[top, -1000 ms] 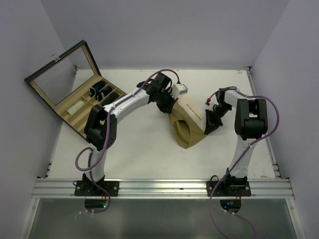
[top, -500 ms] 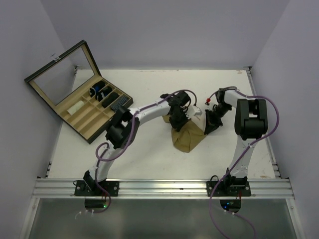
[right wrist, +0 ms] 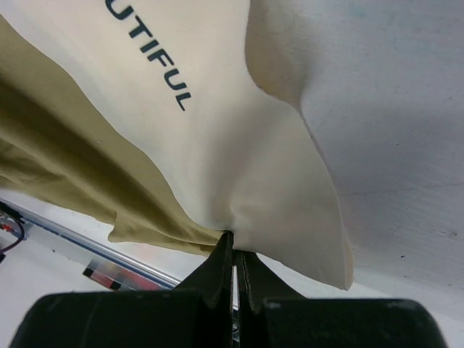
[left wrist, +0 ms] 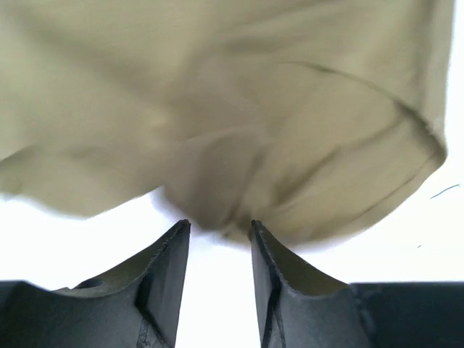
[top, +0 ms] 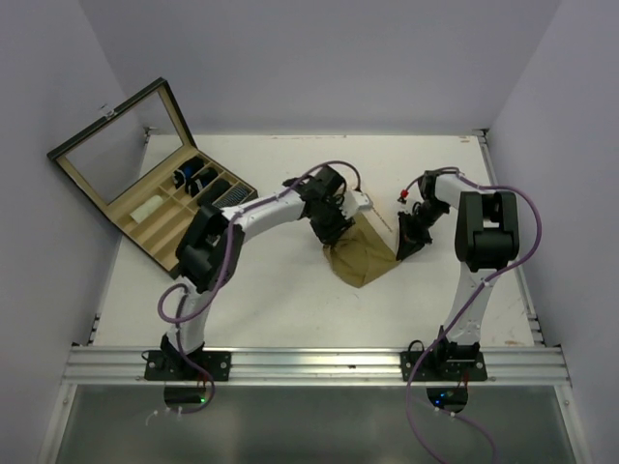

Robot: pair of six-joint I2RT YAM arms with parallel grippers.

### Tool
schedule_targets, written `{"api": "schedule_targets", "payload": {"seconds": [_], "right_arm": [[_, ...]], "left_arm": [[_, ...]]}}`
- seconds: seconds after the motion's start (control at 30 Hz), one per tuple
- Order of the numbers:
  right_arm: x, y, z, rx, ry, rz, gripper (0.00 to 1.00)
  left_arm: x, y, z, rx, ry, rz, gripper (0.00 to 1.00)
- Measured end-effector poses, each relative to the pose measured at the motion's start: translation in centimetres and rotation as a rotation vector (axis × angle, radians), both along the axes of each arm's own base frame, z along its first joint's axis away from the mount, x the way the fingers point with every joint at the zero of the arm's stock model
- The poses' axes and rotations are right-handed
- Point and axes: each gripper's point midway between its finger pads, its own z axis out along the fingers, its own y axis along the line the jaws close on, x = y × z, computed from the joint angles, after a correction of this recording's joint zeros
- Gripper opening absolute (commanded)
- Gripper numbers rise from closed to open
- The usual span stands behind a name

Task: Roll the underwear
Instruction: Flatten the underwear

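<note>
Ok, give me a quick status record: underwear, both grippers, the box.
underwear: tan, loosely folded, not rolled
left gripper: open, nothing between the fingers, tips at the cloth's edge
right gripper: shut on a corner of the underwear
box: far left, lid open
</note>
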Motion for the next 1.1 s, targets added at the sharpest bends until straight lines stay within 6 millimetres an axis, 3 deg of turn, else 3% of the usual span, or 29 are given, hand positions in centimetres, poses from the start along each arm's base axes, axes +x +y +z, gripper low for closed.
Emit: {"api": "schedule_targets", "payload": {"seconds": [0.07,0.2,0.27,0.33,0.6,0.97,1.07,1.1], "right_arm": [[0.0,0.0,0.0,0.0,0.0,0.0,0.0],[0.0,0.0,0.0,0.0,0.002,0.0,0.0],[0.0,0.0,0.0,0.0,0.002,0.0,0.0],[0.0,0.0,0.0,0.0,0.002,0.0,0.0],[0.0,0.0,0.0,0.0,0.009,0.0,0.0],[0.0,0.0,0.0,0.0,0.013,0.0,0.0],[0.0,0.0,0.0,-0.002,0.013,0.001,0.0],[0.1,-0.1,0.0,-0.004,0.012,0.002,0.0]], "left_arm": [[2.3,2.5,2.1,-0.064,-0.018,0.084,0.4],[9.6,7.6,5.9,-0.199,-0.117,0.279,0.4],[12.1,9.8,6.3,-0.231,-0.141,0.358,0.43],[13.2,10.6,5.8,-0.248,-0.133,0.399,0.43],[12.2,7.5,2.9,-0.31,-0.023,0.408,0.48],[10.4,6.1,-0.7,-0.23,-0.006,0.439,0.49],[9.8,5.1,-2.0,-0.181,-0.032,0.431,0.37],[9.9,4.9,-2.0,-0.168,-0.047,0.433,0.22]]}}
